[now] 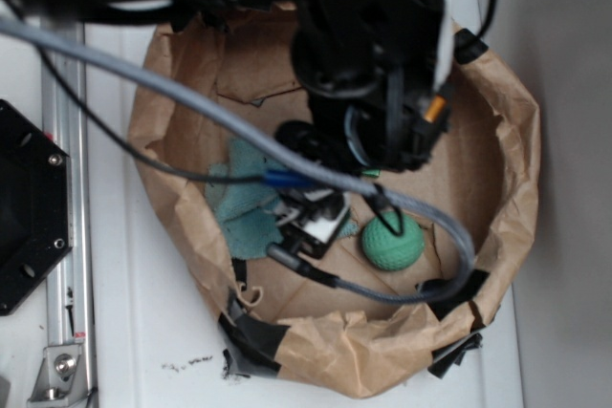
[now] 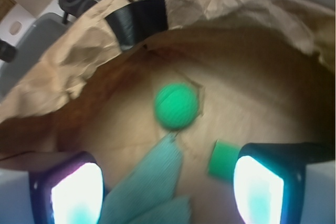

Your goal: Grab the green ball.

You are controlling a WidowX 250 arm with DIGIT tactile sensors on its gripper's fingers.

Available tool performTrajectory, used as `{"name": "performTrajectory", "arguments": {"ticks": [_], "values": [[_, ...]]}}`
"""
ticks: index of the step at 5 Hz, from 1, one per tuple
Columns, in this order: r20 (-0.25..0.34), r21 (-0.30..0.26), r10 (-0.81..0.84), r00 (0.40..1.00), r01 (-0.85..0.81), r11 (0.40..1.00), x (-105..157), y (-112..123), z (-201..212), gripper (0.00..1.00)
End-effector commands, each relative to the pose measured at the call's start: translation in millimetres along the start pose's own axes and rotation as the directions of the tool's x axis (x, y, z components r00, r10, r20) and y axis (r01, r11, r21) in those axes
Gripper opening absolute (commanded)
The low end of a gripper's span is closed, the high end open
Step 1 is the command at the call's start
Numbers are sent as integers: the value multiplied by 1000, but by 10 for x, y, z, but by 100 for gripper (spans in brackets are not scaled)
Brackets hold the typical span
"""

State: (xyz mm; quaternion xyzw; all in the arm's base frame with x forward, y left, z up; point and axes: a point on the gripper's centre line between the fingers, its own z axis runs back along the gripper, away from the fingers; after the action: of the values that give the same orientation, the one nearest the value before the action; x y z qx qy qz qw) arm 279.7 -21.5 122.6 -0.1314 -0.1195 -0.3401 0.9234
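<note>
Fingers (image 2: 168, 184) spread, I hover over the green ball (image 2: 176, 105); only wrist view shows, blurrily, a green block (image 2: 222, 160).

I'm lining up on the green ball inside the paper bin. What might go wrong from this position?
1. The end effector is open with the teal cloth between its fingers, so closing may snag the cloth.
2. The green block sits by one finger and may get pinched instead.
3. The green ball lies ahead, loose on creased paper; a nudge could roll it away.
</note>
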Motion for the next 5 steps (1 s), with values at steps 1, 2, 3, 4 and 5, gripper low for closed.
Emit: {"name": "performTrajectory", "arguments": {"ticks": [1, 2, 3, 4, 5], "values": [[-33, 19, -101, 994, 101, 995, 401, -203, -546, 100], [-111, 25, -105, 988, 108, 994, 369, -165, -935, 100], [-150, 33, -73, 986, 79, 996, 285, -98, -1137, 0], [-147, 35, -48, 988, 54, 998, 260, -102, -1121, 0], [-53, 52, -4, 999, 7, 999, 256, -107, -753, 0]]}}
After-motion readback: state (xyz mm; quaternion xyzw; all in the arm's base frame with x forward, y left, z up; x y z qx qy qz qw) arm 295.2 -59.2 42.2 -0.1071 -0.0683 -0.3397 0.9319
